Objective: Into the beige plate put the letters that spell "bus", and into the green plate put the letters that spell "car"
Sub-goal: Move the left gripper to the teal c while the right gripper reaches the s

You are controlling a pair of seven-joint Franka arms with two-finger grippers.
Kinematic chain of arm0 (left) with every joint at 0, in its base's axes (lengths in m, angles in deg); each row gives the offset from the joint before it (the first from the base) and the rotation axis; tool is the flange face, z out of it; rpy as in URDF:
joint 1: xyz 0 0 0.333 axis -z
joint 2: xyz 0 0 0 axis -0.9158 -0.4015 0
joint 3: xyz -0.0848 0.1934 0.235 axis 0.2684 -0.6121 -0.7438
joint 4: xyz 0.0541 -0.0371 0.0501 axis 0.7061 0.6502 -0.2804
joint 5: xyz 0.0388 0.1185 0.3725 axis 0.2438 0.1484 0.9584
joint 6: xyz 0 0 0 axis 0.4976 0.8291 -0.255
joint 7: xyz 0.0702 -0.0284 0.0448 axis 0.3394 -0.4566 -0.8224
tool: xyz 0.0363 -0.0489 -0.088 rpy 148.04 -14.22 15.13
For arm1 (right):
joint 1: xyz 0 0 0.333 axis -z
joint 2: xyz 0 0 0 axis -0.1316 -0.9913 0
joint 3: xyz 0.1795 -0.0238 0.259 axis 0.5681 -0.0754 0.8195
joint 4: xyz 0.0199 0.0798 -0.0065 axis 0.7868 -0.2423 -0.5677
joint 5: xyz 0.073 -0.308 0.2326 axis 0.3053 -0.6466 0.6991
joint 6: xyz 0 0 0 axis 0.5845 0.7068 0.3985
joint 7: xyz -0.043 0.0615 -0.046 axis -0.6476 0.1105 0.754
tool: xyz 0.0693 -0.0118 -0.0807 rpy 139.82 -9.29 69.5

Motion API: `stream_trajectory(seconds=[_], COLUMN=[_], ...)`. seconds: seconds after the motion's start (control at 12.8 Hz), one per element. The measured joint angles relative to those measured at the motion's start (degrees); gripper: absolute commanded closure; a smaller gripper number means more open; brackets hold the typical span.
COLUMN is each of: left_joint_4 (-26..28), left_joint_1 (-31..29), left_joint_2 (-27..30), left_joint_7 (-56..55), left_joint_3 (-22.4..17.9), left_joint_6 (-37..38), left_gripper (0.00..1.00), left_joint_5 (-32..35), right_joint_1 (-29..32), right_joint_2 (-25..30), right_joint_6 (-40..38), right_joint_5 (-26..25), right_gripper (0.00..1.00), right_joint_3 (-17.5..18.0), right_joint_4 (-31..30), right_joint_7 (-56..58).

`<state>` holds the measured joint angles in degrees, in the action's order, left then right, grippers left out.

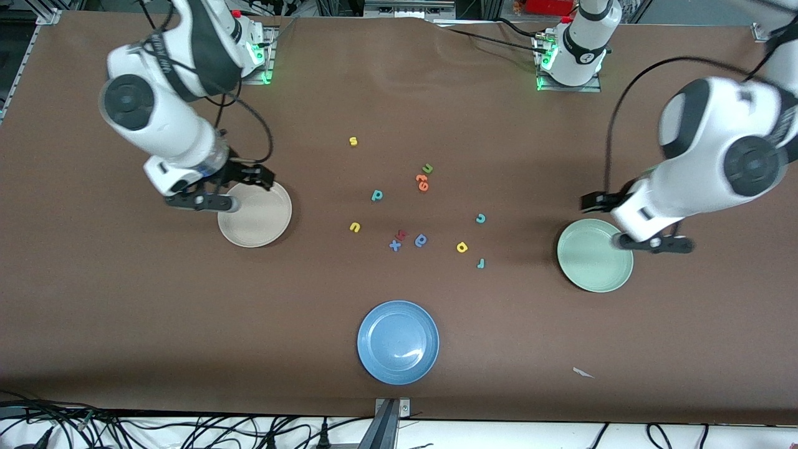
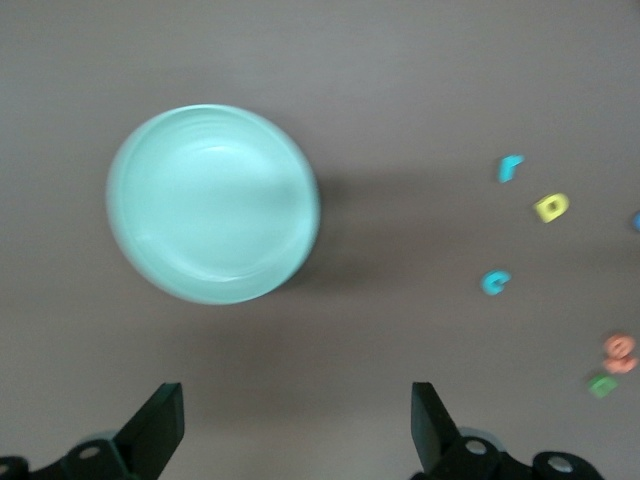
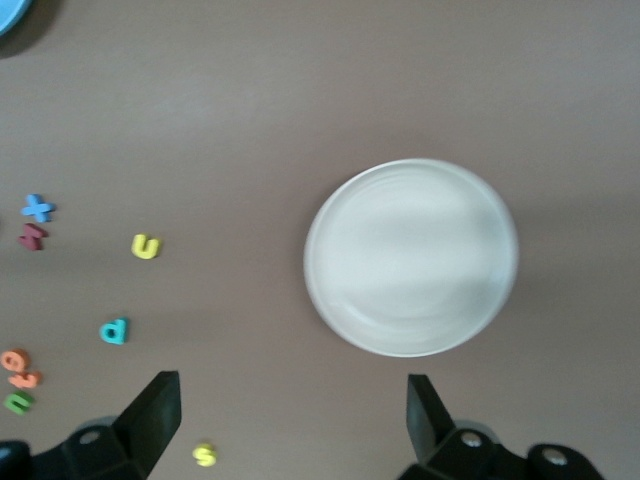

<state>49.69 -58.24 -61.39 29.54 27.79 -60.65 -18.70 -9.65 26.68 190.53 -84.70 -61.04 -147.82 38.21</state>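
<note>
While the blue plate (image 1: 398,342) sat nearest the counter's (image 1: 124,312) front edge, letters lay scattered mid-counter; the left hand (image 2: 297,425) hung open by the green plate (image 1: 594,255), the right hand (image 3: 290,420) open by the beige plate (image 1: 255,215).

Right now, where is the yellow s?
In the front view, the yellow s lies alone on the brown table, farther from the camera than the teal b and the yellow u, toward the right arm's end.
</note>
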Motion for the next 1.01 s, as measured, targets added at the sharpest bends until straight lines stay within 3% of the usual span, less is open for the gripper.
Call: stream_trajectory(seconds=[0.31, 0.62, 1.01], left_joint_4=[1.61, 10.37, 24.35], left_joint_1=[7.02, 12.87, 17.48], left_joint_2=[-5.52, -6.20, -6.74], left_joint_7=[-9.19, -15.74, -17.60], left_joint_3=[0.21, 0.30, 0.25], left_joint_6=[-9.46, -24.16, -43.78], left_gripper=[0.00, 0.00, 0.01], left_joint_5=[-1.77, -1.78, -1.77], right_joint_1=[-0.09, -0.74, -7.13], right_joint_2=[-0.23, -2.42, -9.87], right_joint_6=[8.46, 11.78, 22.03], right_joint_5=[0.00, -0.58, -15.82], right_gripper=[0.00, 0.00, 0.00], right_joint_3=[7.86, 13.88, 14.59], right_joint_4=[-7.20, -9.01, -12.53], right_joint_7=[-7.52, -8.60, -22.29])
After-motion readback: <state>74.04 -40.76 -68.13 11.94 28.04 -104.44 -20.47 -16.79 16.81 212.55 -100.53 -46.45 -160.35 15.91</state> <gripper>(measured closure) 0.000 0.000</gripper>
